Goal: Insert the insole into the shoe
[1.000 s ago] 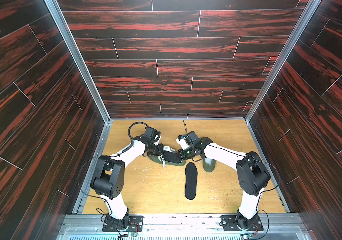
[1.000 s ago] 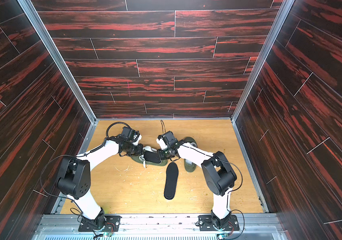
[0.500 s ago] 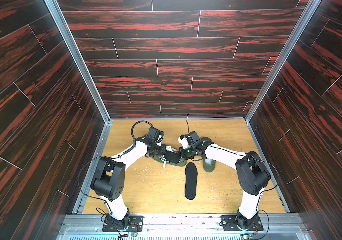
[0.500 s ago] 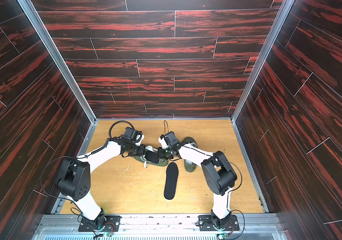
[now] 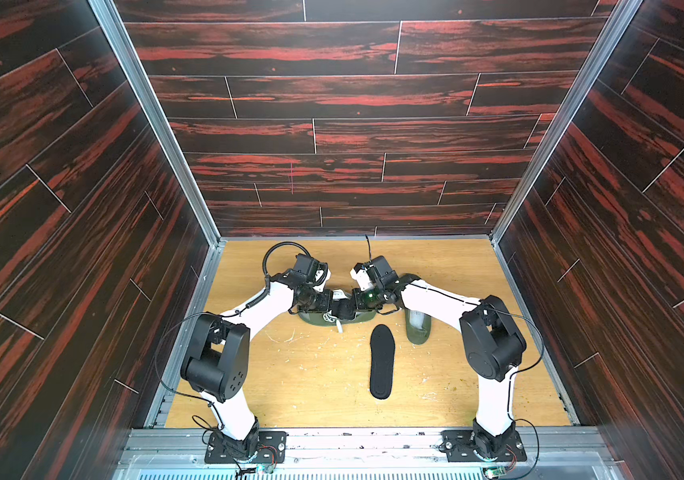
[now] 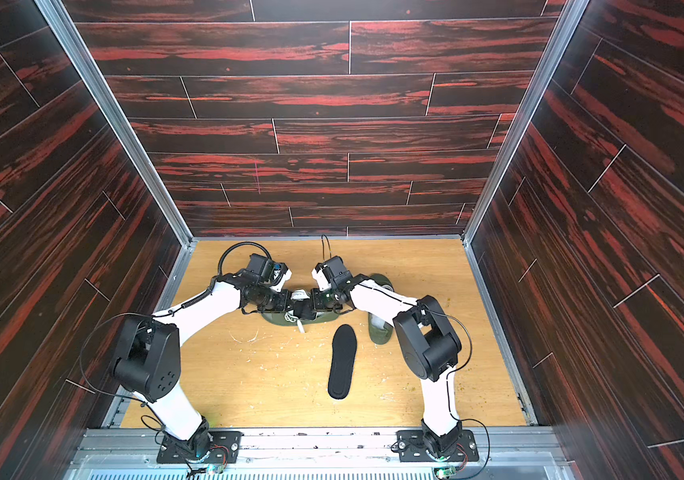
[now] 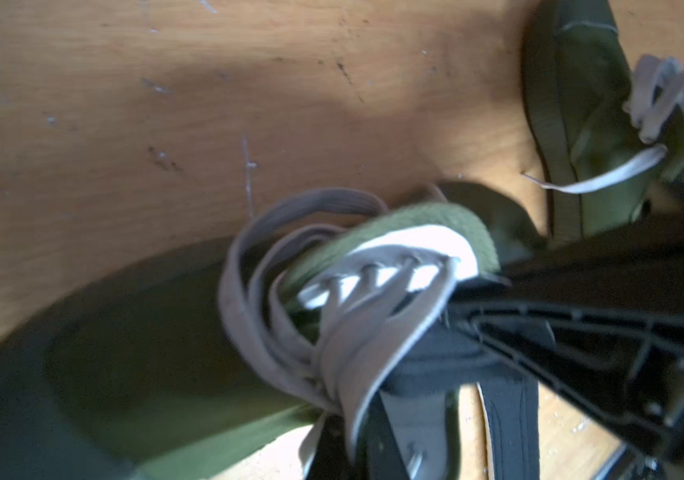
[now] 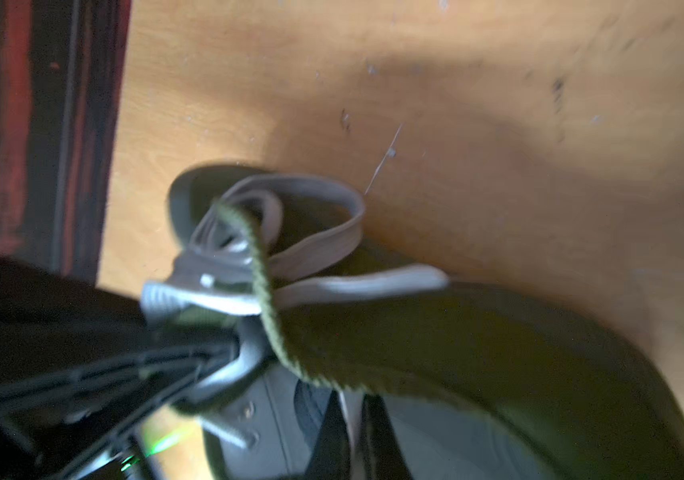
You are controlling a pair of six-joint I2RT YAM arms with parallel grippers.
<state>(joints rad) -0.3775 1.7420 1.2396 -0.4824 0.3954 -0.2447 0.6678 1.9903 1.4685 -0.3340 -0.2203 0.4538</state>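
In both top views an olive green shoe (image 5: 319, 319) (image 6: 278, 321) with white laces lies on its side on the wooden table, mostly hidden under both wrists. My left gripper (image 5: 334, 305) (image 7: 353, 436) is shut on its laced edge beside the tongue. Facing it, my right gripper (image 5: 353, 305) (image 8: 353, 424) is shut on the rim of the opening of the shoe (image 8: 477, 353). The black insole (image 5: 382, 361) (image 6: 342, 361) lies flat and free on the table, nearer the front than the shoe. No gripper touches it.
A second green shoe (image 5: 417, 330) (image 7: 581, 124) stands just right of the insole, partly under my right forearm. Dark wood-pattern walls (image 5: 82, 249) close in the table (image 5: 290, 382) on three sides.
Both wrists have drawn closer together over the shoe. The right gripper has closed on the shoe's rim. The insole has not moved.
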